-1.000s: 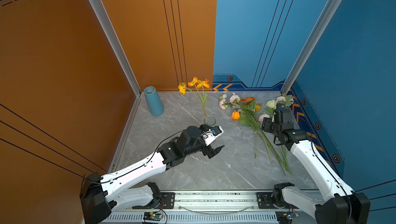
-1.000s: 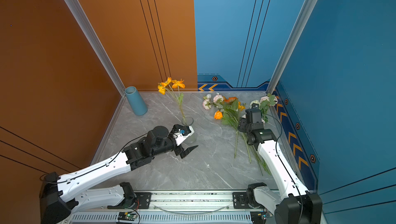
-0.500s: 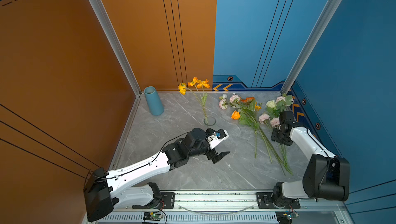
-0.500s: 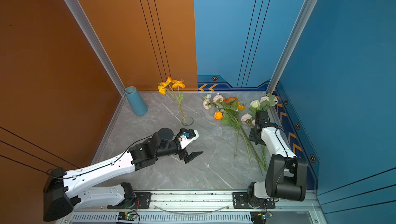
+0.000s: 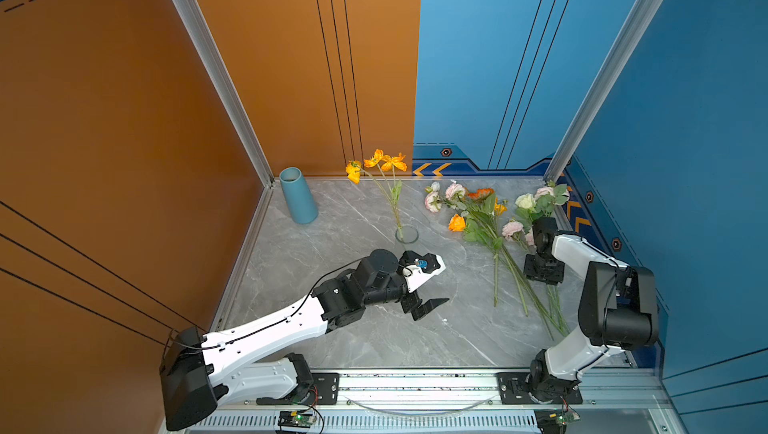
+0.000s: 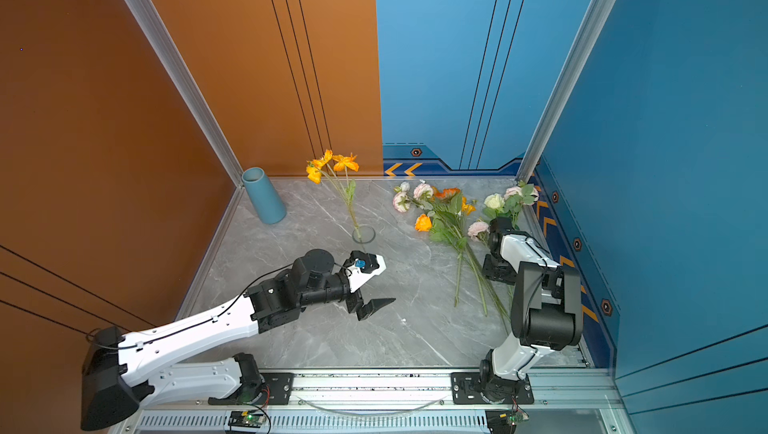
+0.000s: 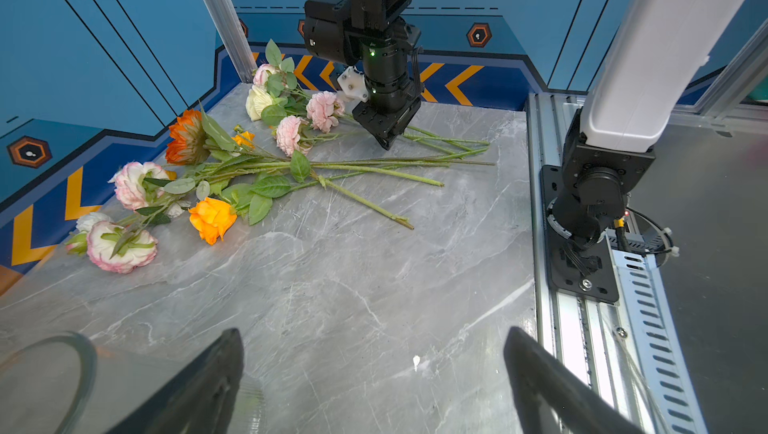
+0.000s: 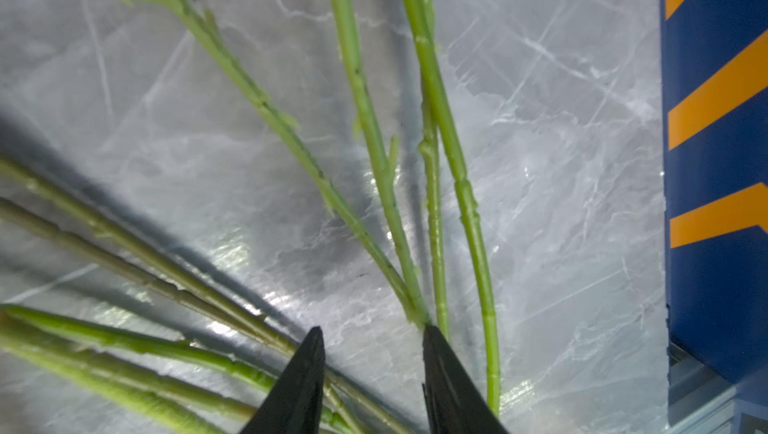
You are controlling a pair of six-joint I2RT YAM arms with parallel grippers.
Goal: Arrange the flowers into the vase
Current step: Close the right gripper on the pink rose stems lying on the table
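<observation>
Flowers lie flat, blooms toward back wall, stems toward rail.

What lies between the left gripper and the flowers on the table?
Nothing. The left wrist view shows only bare table between the open left gripper and the flowers.

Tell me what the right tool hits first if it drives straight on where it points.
Probably the green flower stems lying just ahead of the right tool, then the marble tabletop; the gap left is unclear.
</observation>
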